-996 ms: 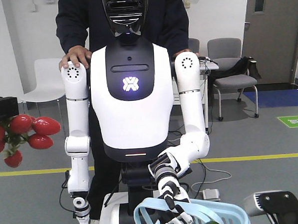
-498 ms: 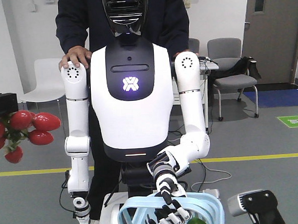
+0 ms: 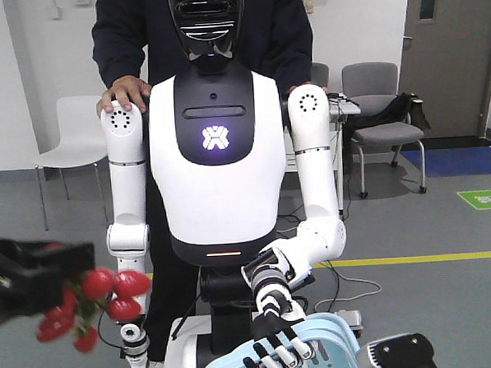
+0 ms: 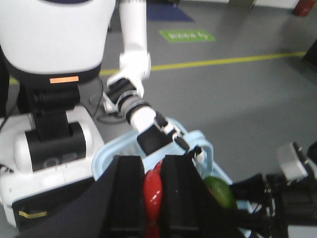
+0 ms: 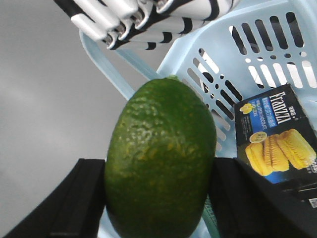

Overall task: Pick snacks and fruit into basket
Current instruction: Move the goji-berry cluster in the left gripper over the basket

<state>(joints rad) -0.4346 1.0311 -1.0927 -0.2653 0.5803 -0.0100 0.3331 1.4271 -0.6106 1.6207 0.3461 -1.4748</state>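
The basket [image 5: 277, 54] is held up by its hoop handle in the white humanoid's hand [image 3: 275, 351], in front of that robot's base. Inside it, the Franzzi box [image 5: 277, 139] is seen lying flat against the slotted wall, its long axis running along the basket's side.

A green fruit [image 5: 161, 158] is clamped between the jaws of the right gripper [image 5: 158, 198], long axis upright across the jaws, stem end pointing up toward the basket rim. The fruit is positioned over the basket's opening, inside the rim, near the handle; the rest of the opening lies beyond and to the camera's right.

A bunch of red fruit [image 4: 152, 191] is clenched in the left gripper [image 4: 148, 198], hanging along the jaws well away from the basket.

Only the right arm is judged close to release; the left is still away from the basket. No mint-green pouch is seen.
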